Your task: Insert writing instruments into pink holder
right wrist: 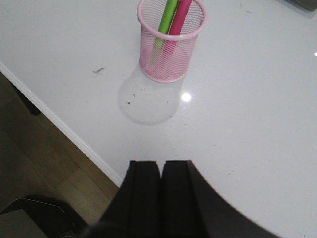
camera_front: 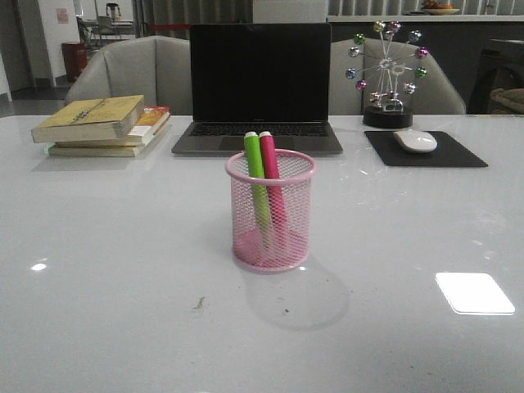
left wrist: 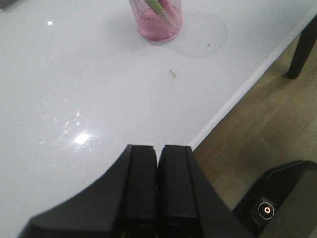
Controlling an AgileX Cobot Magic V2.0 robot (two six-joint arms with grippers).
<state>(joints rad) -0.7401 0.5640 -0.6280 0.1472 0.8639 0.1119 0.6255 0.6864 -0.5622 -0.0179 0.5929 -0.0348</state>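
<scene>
The pink wire-mesh holder (camera_front: 271, 214) stands mid-table. Inside it lean the lime green marker (camera_front: 257, 180) and the magenta marker (camera_front: 273, 184), white ends up, side by side. The right wrist view shows the holder (right wrist: 171, 42) with the green marker (right wrist: 167, 17) and the magenta marker (right wrist: 179, 17) in it. The left wrist view catches only the holder's lower part (left wrist: 157, 22). My left gripper (left wrist: 157, 151) is shut and empty, back over the table's near edge. My right gripper (right wrist: 160, 166) is likewise shut and empty near that edge. Neither arm shows in the front view.
An open laptop (camera_front: 259, 86) stands behind the holder. A book stack (camera_front: 102, 124) lies back left. A mouse (camera_front: 415, 140) on a black pad and a ball-wheel ornament (camera_front: 387, 74) sit back right. Wooden floor (left wrist: 262, 129) lies past the table's near edge.
</scene>
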